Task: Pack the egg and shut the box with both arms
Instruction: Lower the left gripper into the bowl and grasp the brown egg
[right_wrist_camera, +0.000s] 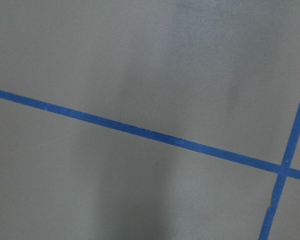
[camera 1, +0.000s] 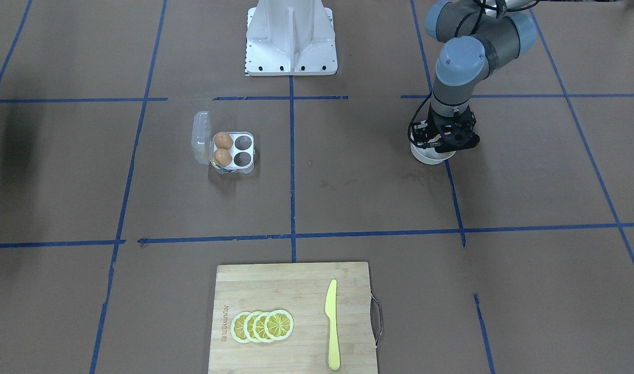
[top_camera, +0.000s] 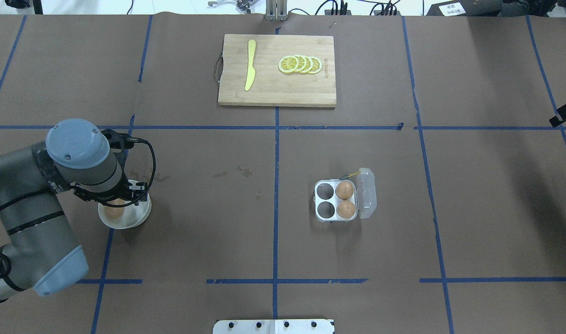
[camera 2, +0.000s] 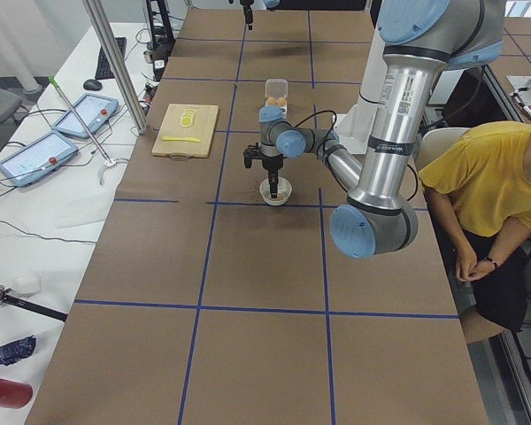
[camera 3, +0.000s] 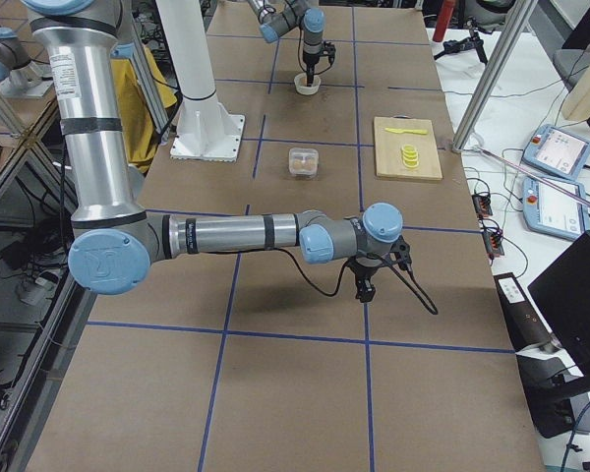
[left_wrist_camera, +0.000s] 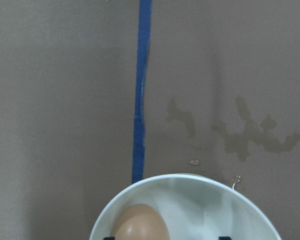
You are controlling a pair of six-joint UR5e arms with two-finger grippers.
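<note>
The clear box lies open right of the table's middle, its lid folded out to the side. Two light-brown eggs fill the two cups beside the lid; the other two cups are empty. A third egg lies in a white bowl. My left gripper hangs down into the bowl, open, with a dark fingertip on either side of the egg. My right gripper points down over bare table far from the box; I cannot tell whether it is open or shut.
A bamboo cutting board at the far side carries lemon slices and a yellow knife. The white robot base stands on the near side of the box. A person in yellow sits beside the table.
</note>
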